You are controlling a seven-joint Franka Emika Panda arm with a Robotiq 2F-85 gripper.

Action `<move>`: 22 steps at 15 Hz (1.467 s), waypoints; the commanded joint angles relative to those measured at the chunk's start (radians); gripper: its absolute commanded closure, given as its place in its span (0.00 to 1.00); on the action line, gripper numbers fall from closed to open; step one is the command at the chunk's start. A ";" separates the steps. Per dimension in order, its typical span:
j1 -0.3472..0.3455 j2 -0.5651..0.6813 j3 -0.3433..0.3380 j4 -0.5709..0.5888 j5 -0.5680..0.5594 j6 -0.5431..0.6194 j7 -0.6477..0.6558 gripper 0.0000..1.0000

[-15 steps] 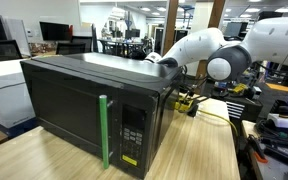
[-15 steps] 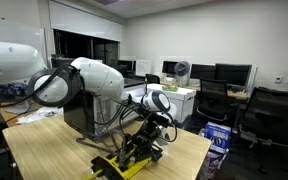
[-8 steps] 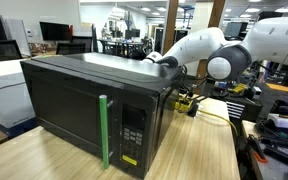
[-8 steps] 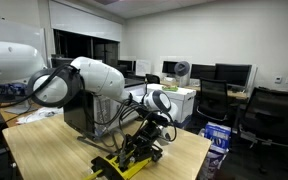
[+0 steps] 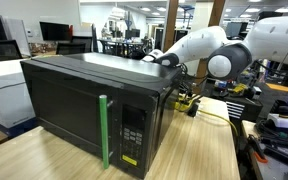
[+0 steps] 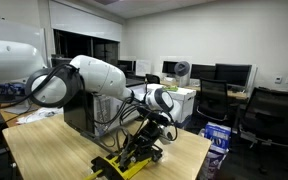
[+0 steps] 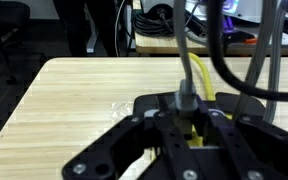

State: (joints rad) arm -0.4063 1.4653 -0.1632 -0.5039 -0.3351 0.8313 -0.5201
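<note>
My gripper (image 7: pixel 184 112) is shut, its black fingers pinched on a grey plug (image 7: pixel 184 98) whose cable runs up and away. Under it lies a yellow and black power strip (image 6: pixel 119 163), seen as a yellow bar (image 7: pixel 198 75) in the wrist view. The arm reaches down behind a black microwave (image 5: pixel 84 105) with a green door handle (image 5: pixel 104 130). In an exterior view the gripper (image 6: pixel 156 122) hangs just above the strip, among black cables. The fingers show just past the microwave's body in an exterior view.
The microwave takes up most of the wooden table (image 5: pixel 199 140). Cables trail over the tabletop beside the power strip (image 5: pixel 187 102). Office chairs (image 6: pixel 269 115), desks with monitors and a blue bin (image 6: pixel 216 138) stand beyond the table's edge.
The wrist has shifted slightly behind the microwave. The grip on the plug looks the same.
</note>
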 commanded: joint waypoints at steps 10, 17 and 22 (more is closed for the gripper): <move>0.003 0.000 0.022 -0.035 0.015 0.134 0.055 0.93; 0.010 0.000 0.019 -0.040 0.006 0.174 0.092 0.93; 0.007 -0.002 0.017 -0.049 0.005 0.180 0.102 0.93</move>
State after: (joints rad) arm -0.4004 1.4634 -0.1630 -0.5110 -0.3426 0.8364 -0.4854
